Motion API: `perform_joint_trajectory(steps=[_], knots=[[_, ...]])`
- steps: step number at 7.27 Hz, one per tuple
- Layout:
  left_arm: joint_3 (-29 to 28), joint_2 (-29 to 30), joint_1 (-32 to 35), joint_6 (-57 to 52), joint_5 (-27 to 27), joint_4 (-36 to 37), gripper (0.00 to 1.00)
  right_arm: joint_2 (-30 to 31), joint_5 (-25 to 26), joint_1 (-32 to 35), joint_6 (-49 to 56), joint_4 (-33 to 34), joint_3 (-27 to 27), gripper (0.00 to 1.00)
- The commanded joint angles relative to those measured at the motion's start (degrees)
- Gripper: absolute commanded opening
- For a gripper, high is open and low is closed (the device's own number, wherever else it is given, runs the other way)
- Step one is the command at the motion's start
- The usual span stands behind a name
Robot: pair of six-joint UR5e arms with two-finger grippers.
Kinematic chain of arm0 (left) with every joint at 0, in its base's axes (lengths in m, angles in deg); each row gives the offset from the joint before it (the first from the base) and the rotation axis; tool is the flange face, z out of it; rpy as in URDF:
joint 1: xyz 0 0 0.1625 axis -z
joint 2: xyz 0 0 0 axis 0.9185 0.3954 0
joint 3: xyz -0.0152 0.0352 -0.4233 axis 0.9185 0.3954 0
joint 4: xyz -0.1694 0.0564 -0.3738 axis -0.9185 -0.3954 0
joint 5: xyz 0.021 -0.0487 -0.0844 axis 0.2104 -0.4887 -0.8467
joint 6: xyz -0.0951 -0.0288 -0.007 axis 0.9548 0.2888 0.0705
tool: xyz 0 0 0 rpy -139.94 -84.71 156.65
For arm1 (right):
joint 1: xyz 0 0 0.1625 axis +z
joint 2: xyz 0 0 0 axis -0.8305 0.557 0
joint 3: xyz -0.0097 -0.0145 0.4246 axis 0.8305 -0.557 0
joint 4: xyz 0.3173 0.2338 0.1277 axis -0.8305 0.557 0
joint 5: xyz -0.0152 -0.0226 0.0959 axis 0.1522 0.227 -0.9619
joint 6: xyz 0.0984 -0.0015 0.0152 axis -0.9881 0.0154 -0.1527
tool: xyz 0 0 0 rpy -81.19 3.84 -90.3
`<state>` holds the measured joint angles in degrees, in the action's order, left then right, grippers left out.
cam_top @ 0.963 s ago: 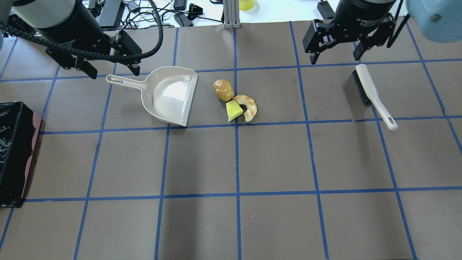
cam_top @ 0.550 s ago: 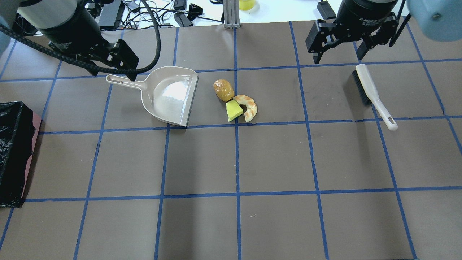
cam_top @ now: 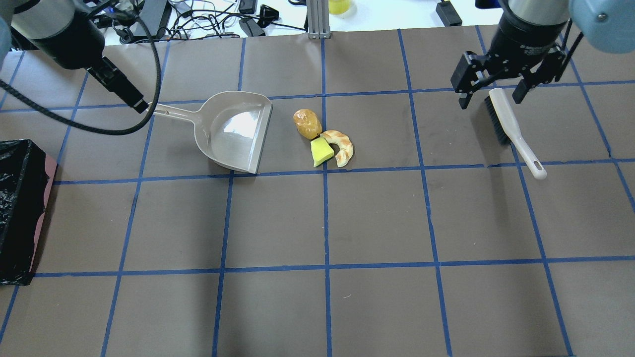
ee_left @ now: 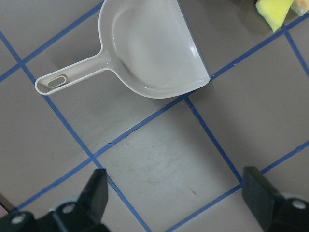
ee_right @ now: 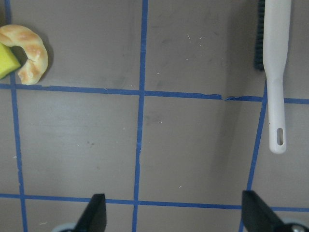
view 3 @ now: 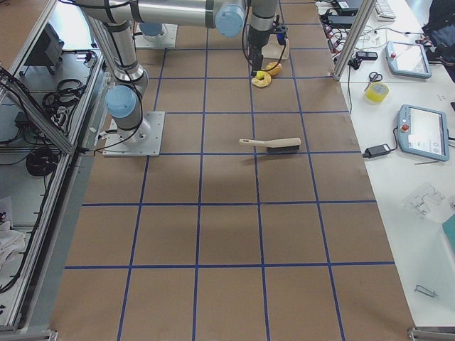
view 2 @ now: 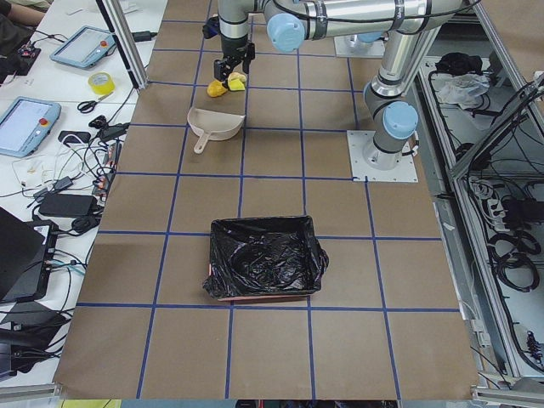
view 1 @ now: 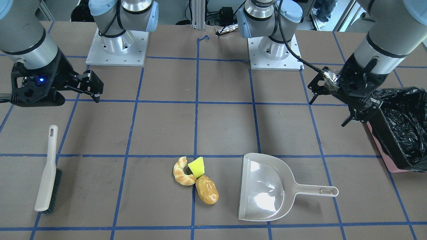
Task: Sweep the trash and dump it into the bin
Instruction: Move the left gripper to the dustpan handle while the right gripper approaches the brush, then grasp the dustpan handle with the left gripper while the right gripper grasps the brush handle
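Front view, trash: the croissant [view 1: 181, 173], wedge [view 1: 196, 166] and potato lump [view 1: 207, 190] are bunched and touching on the surface [view 1: 160, 126]. They lie near the open mouth of the dustpan [view 1: 267, 186].
Front view, bin: the bin [view 1: 400, 126] has a black liner and stands at the edge on the robot's left. It is well apart from the trash.
Front view, left hand: the left hand [view 1: 327, 112] hangs just beside the bin. Its fingers are spread and hold nothing.
Front view, brush: the brush [view 1: 48, 173] lies flat on the robot's right, apart from the raised arm there.
Overhead, right hand: the right hand [cam_top: 491, 99] has its jaws wide apart. In this view the fingers fall on either side of the brush's bristle end.
Overhead, left hand: it is seen edge-on at the tip of the dustpan handle. Contact cannot be told.
Left side view: the bin is nearest, the dustpan beyond it, and the trash farther on behind the left hand.
Right side view: the brush lies mid-surface, with the trash beyond it.
Left wrist view: two fingertips are spread wide at the bottom edge. The dustpan lies ahead with the wedge past its mouth.
Right wrist view: the fingertips are wide apart. The croissant and wedge are at the left, and the brush handle is at the right.
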<state>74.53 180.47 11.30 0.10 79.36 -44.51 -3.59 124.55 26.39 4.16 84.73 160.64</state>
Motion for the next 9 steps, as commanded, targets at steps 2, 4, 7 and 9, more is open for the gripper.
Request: perform_joint_trajectory(steps=[2,4,7,9], knots=[[0.2,8.29,-1.54,-30.83,5.71,7.79,1.0,-1.08,0.04,-11.75,18.16,17.7,13.91,0.98],[-0.24,15.51,-1.54,-47.25,9.23,18.41,1.0,-3.69,0.13,-15.46,22.67,25.22,19.49,0.98],[-1.12,21.41,-2.24,-48.56,0.95,18.82,1.0,-10.48,2.68,-15.83,24.97,30.34,19.6,0.98],[-4.08,24.57,-2.77,-48.47,0.3,18.82,0.99,-11.98,3.81,-15.83,24.27,30.35,19.6,0.98]])
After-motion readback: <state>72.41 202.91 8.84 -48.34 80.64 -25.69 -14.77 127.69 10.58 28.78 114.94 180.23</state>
